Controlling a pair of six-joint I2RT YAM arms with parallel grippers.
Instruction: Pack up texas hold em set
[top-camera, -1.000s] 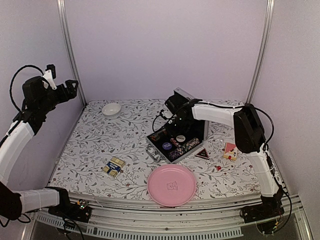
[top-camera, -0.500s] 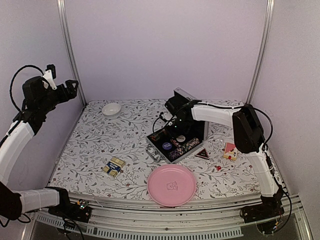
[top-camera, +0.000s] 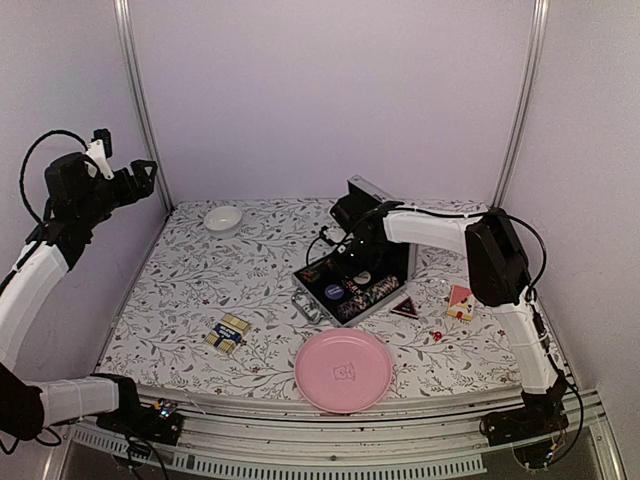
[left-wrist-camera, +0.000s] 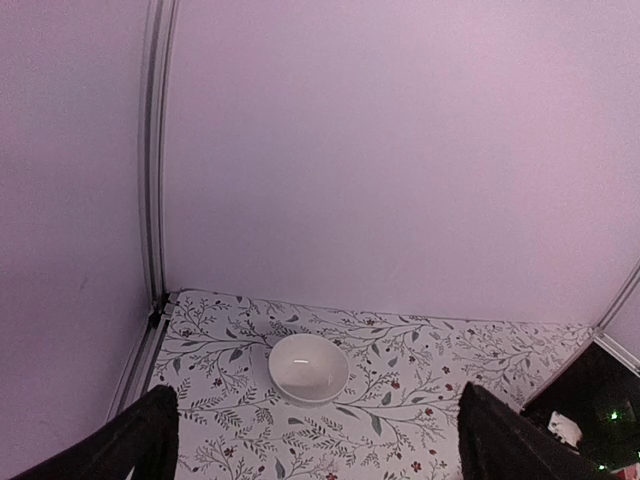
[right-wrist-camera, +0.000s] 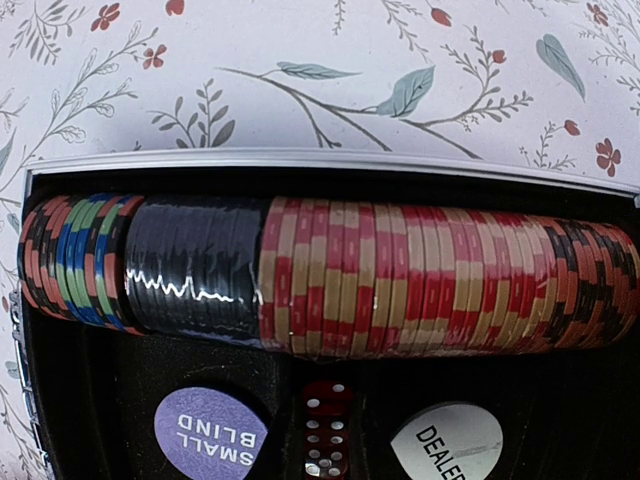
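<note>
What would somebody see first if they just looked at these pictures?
The open silver case in the middle of the table, with the right arm reaching down to it. Up close, its row of red, black and blue poker chips stands out. So does the pink plate at the near edge.

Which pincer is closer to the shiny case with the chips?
Right. The right pincer is down inside the open case, beside its chips. The left pincer is up high by the left wall, far from it.
</note>
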